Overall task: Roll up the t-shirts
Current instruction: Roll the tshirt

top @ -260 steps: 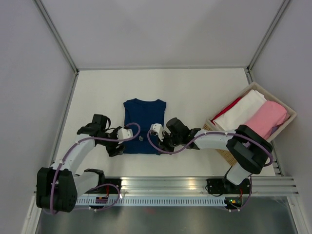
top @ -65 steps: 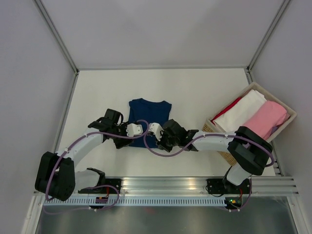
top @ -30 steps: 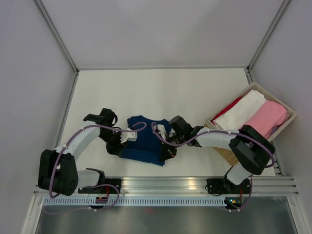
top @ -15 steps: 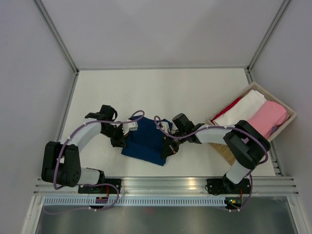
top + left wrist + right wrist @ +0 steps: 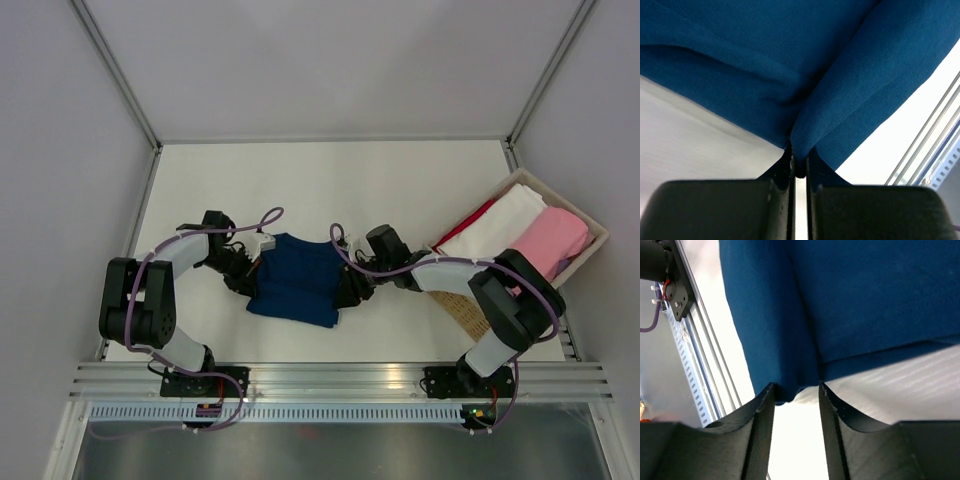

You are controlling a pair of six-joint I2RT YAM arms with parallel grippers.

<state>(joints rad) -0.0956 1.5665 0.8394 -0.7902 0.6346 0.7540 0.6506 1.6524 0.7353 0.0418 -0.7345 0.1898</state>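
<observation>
The navy blue t-shirt (image 5: 295, 285) lies folded into a compact bundle on the white table, between my two grippers. At its left edge my left gripper (image 5: 251, 272) is shut on a pinched fold of the navy cloth (image 5: 840, 100), which bunches between the black fingers (image 5: 782, 167). Against the bundle's right edge my right gripper (image 5: 346, 289) stands open. In the right wrist view a corner of the navy cloth (image 5: 790, 330) reaches just between the fingertips (image 5: 765, 395) without being clamped. The chest print is hidden.
A wicker basket (image 5: 455, 315) at the right holds a white bundle (image 5: 495, 225), a pink bundle (image 5: 548, 240) and a red one (image 5: 470, 222). The aluminium rail (image 5: 330, 375) runs along the near edge. Grey walls enclose the table.
My left gripper has closed on the shirt's left edge. My right gripper has opened and let go of the cloth. The bundle has shifted slightly away from the rail.
</observation>
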